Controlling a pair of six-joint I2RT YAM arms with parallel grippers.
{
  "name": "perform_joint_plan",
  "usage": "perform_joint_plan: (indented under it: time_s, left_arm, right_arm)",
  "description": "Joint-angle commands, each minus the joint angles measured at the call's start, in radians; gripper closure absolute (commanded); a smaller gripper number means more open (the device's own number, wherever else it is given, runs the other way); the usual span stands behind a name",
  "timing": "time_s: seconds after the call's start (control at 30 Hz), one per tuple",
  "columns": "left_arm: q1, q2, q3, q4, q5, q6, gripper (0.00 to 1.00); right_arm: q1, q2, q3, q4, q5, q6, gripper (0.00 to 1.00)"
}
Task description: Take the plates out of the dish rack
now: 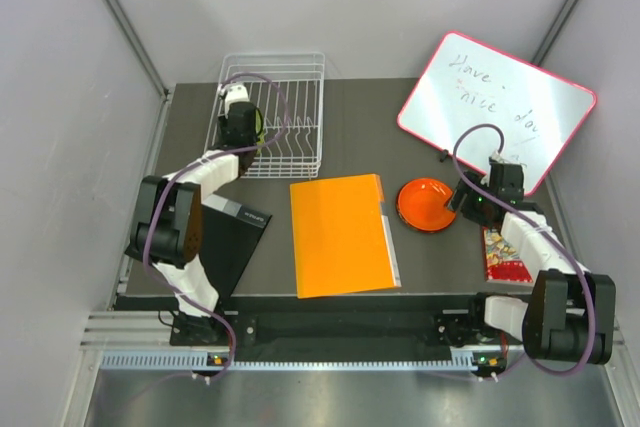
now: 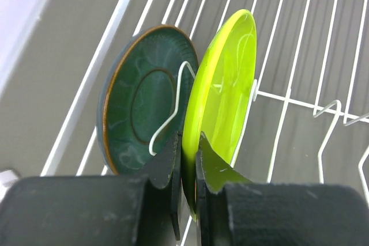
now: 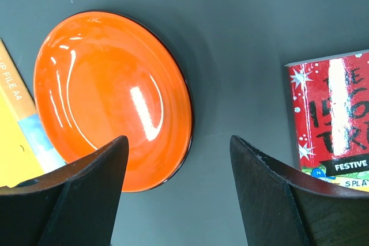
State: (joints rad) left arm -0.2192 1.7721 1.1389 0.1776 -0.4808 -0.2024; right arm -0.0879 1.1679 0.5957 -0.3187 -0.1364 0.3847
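1. Left gripper (image 2: 187, 162) is clamped on the rim of the lime plate (image 2: 228, 79), which stands inside the rack (image 1: 295, 112).
2. Teal plate (image 2: 144, 96) stands upright in the rack, just beside the lime one.
3. Orange plate (image 3: 109, 96) lies flat, well right of the rack.
4. Right gripper (image 3: 179, 148) hovers above its edge, jaws apart, holding nothing.

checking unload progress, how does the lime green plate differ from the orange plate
The lime green plate stands on edge in the dish rack; the orange plate lies flat on the table. The left end effector is shut on the green plate's rim; the orange plate is ungripped, the right end effector open. Both are round.
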Motion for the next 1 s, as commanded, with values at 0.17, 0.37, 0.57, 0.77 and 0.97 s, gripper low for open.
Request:
perform_joint_plan:
  time_s: [0.17, 0.37, 0.57, 0.77, 0.97]
  left_arm:
    - [-0.111, -0.152, -0.002, 0.215, -0.291, 0.241, 1.00]
    - [-0.152, -0.264, -0.013, 0.156, -0.317, 0.236, 1.00]
    - [-0.158, -0.426, -0.013, -0.042, -0.133, 0.048, 1.00]
    - [-0.164, -0.525, -0.099, -0.080, 0.240, -0.201, 1.00]
    - [-0.183, -0.498, -0.142, -0.004, 0.513, -0.347, 1.00]
  right_arm:
    - [-0.006, -0.089, 0.036, -0.019, 0.018, -0.012, 0.29]
    - [-0.004, -0.155, 0.059, -0.063, 0.021, -0.010, 0.28]
    - [-0.004, -0.232, 0.072, -0.071, -0.032, -0.001, 0.28]
    - [0.010, -0.336, 0.035, 0.061, -0.213, 0.068, 0.27]
    - [0.057, -0.355, 0.019, 0.161, -0.298, 0.146, 0.27]
